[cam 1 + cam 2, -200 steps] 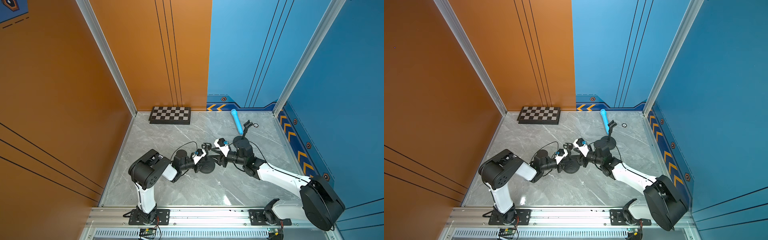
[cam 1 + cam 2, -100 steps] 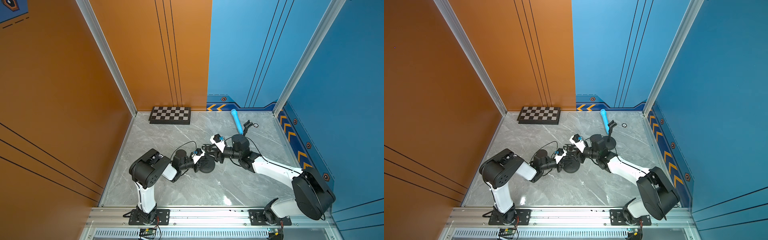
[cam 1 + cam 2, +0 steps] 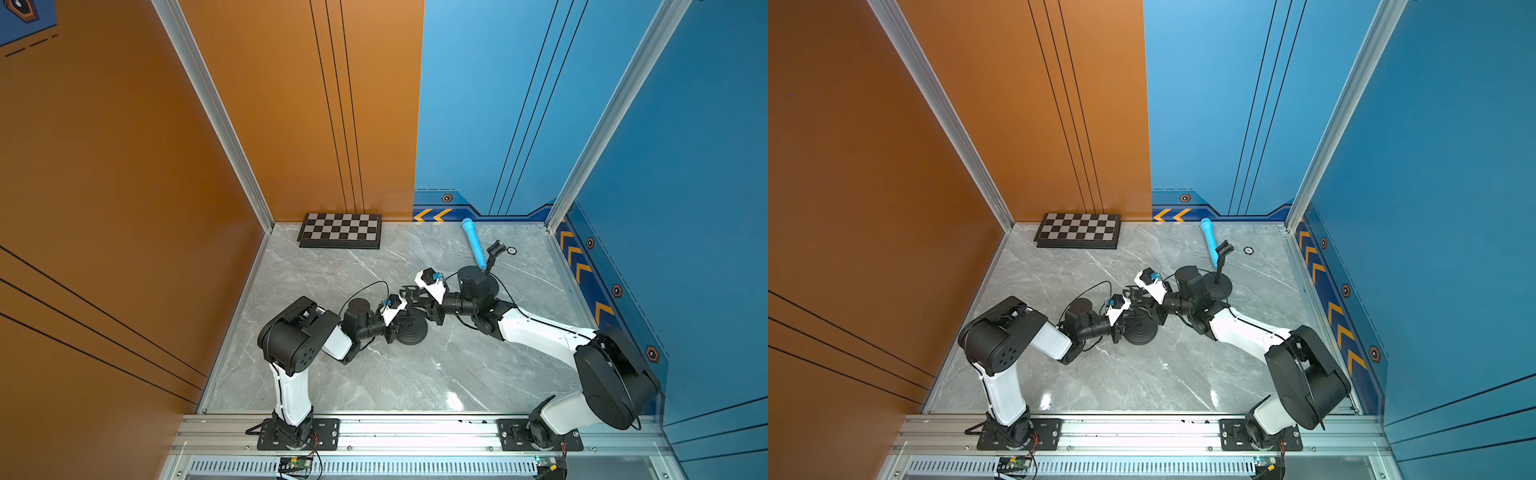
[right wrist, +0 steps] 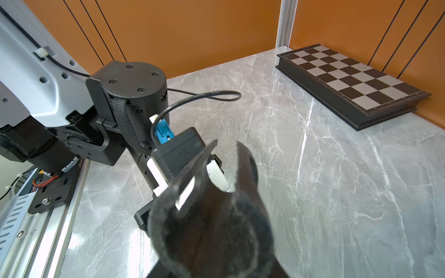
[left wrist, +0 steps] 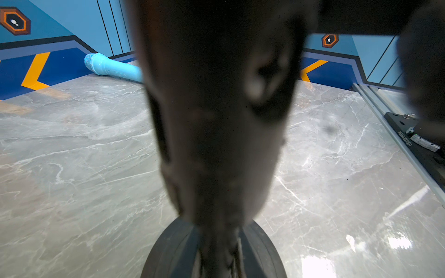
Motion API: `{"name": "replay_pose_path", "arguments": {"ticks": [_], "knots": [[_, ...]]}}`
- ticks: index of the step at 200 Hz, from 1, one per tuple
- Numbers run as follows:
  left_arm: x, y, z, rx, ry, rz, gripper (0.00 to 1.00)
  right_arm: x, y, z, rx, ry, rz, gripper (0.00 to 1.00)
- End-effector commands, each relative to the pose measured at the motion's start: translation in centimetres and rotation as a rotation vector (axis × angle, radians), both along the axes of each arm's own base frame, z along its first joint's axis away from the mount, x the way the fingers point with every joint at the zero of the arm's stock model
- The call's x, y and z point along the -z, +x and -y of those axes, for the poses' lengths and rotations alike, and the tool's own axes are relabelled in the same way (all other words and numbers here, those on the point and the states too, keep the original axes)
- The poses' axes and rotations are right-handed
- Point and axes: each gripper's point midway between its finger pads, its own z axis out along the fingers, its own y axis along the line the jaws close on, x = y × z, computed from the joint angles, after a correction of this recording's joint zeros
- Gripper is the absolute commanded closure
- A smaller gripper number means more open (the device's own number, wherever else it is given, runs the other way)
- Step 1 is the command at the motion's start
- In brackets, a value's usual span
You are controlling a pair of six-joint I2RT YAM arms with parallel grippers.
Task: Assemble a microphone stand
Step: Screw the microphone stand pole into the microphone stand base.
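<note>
Left wrist view: left claw (image 5: 218, 225) closed round the upright of the stand, above the round black base (image 5: 168, 255), which lies flat on the tabletop (image 5: 72, 168). Right wrist view: right claw (image 4: 226, 144) part released, with a narrow gap between the tips and the black clip of this stand at them. It hangs just beside the left wrist, near the base. In a top view another pole (image 3: 1220, 268) with clip (image 3: 1224, 248) stands upright on its own foot behind the right arm, well apart from the base and near the blue mic (image 3: 1209, 243), which lies flat. Judgement: the step in hand is working on the clip over the base, with the left claw holding the upright. Next, you need the right claw to close on the clip and adjust it while the left claw holds the upright.
</note>
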Motion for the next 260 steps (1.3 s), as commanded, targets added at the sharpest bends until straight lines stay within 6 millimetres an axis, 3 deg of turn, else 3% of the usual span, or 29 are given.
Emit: {"name": "replay_pose_path", "arguments": {"ticks": [1, 20, 61, 64, 89, 104, 122, 146, 171, 193, 231, 260], "knots": [[1.9, -0.9, -0.3, 0.026, 0.061, 0.013, 0.88, 1.0, 2.2, 0.0, 0.108, -0.055, 0.014, 0.7], [1.8, -0.8, -0.3, 0.024, 0.058, 0.013, 0.87, 1.1, 2.5, -0.2, 0.15, -0.057, 0.027, 0.76], [1.9, -0.9, -0.2, 0.028, 0.056, 0.003, 0.86, 1.6, 3.5, -0.3, 0.307, -0.07, 0.072, 0.76], [2.0, -0.9, -0.2, 0.027, 0.056, 0.003, 0.86, 1.6, 2.8, -1.0, 0.296, -0.065, 0.078, 0.77], [2.3, -1.0, -0.3, 0.026, 0.062, -0.006, 0.86, 1.8, 2.9, -1.2, 0.361, -0.051, 0.079, 0.76], [2.5, -1.1, -0.5, 0.021, 0.066, -0.011, 0.86, 1.6, 2.9, -1.2, 0.422, -0.059, 0.118, 0.87], [2.3, -0.9, -0.6, 0.003, 0.067, -0.009, 0.77, 1.2, 2.9, -0.8, 0.528, -0.059, 0.169, 1.0], [1.4, -0.1, -0.8, -0.043, 0.049, -0.01, 0.6, 0.8, 2.2, -0.2, 0.689, -0.052, 0.224, 1.0], [-0.5, 0.6, -0.7, -0.08, 0.007, 0.001, 0.57, 1.1, 1.4, 0.0, 0.788, -0.055, 0.261, 1.0], [-1.5, 1.1, -0.3, -0.088, -0.009, 0.028, 0.56, 1.8, 1.1, -0.5, 0.796, -0.048, 0.256, 1.0], [-1.1, 1.9, 1.0, -0.081, -0.032, 0.021, 0.61, 2.0, 1.0, -0.7, 0.775, -0.025, 0.229, 1.0], [-0.1, 1.8, 1.4, -0.066, -0.068, 0.031, 0.83, 1.9, 0.1, -2.0, 0.595, 0.015, 0.158, 0.96]]}}
